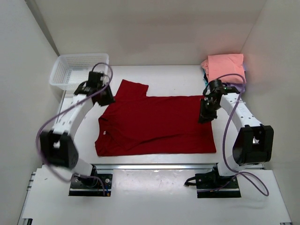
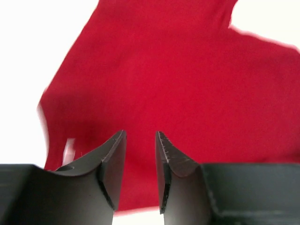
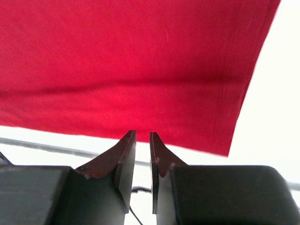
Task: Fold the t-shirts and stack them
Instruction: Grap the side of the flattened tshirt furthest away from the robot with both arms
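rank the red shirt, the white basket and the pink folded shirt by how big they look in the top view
1. red shirt, by far the largest
2. white basket, one corner partly hidden
3. pink folded shirt, somewhat smaller than the basket

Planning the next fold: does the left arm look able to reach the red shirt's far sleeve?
Probably yes. The left gripper is at the edge of the red shirt beside that sleeve, jaws apart, with nothing lying between them; the basket sits off to the side.

White table [image 1: 173, 78], red t-shirt [image 1: 154, 124], folded stack [image 1: 226, 65], basket [image 1: 79, 56]
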### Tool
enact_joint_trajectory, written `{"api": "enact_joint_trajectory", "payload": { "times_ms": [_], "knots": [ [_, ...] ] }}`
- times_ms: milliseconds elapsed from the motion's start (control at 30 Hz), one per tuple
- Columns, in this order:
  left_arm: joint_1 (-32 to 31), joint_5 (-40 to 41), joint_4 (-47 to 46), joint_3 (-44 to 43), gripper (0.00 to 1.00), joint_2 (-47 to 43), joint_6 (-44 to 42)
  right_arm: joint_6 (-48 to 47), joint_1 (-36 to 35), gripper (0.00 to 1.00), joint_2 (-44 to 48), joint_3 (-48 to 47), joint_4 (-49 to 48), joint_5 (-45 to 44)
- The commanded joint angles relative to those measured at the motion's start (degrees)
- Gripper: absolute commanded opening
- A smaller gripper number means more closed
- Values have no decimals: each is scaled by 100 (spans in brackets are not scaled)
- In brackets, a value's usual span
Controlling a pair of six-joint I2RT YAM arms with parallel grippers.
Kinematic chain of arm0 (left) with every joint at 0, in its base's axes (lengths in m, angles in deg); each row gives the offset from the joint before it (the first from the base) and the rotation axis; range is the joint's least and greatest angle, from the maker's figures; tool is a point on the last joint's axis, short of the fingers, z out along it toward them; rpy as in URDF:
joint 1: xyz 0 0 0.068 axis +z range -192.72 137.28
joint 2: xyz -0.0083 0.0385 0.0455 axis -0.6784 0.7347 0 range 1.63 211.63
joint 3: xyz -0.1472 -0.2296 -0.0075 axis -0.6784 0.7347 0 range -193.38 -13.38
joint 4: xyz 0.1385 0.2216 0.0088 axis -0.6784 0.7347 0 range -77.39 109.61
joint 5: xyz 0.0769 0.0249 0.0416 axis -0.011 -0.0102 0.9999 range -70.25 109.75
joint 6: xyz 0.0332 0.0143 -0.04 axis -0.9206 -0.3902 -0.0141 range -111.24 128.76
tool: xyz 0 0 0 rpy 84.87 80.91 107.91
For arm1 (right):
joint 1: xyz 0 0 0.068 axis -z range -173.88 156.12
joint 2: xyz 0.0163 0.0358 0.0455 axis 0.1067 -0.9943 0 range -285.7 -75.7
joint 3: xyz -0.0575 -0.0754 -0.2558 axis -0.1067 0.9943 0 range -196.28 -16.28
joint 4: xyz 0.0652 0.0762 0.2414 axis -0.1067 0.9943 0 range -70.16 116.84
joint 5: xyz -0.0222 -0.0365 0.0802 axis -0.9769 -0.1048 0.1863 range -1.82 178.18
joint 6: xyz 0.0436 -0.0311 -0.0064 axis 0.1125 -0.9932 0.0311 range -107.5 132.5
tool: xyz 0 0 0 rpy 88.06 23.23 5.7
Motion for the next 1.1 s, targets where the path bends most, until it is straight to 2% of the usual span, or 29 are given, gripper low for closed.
{"api": "enact_joint_trajectory", "payload": {
  "times_ms": [0, 100, 233, 400, 633, 800, 900, 933, 1033, 1067],
  "knots": [
    [-140, -163, -916, -833, 42, 1557, -204, 107, 150, 16, -73, -502, -395, 80],
    [-237, -49, -1039, -1818, 47, 2595, -257, 133, 255, 17, -196, -678, -755, 167],
    [-272, 145, -1013, -3231, 49, 3800, -459, 238, 326, 17, -416, -784, -1028, 361],
    [-88, 471, -732, -4402, 55, 4821, -486, 203, 291, 17, -820, -1101, -1107, 300],
    [-105, 777, -530, -4624, 59, 5420, -617, 352, 449, 17, -1163, -1128, -1617, 10],
    [-184, 893, -319, -4501, 64, 5604, -678, 545, 756, 17, -1689, -1627, -2012, 54],
    [-193, 867, -108, -4649, 63, 5797, -662, 616, 827, 18, -2032, -1926, -2162, -16],
    [-202, 840, -29, -4719, 61, 5824, -644, 651, 871, 18, -2190, -1997, -2232, -112],
    [-202, 778, 174, -5009, 44, 6035, -635, 730, 915, 20, -2594, -2278, -2303, -183],
    [-176, 761, 252, -5054, 27, 6088, -618, 774, 924, 23, -2683, -2453, -2285, -245]
  ]
}}
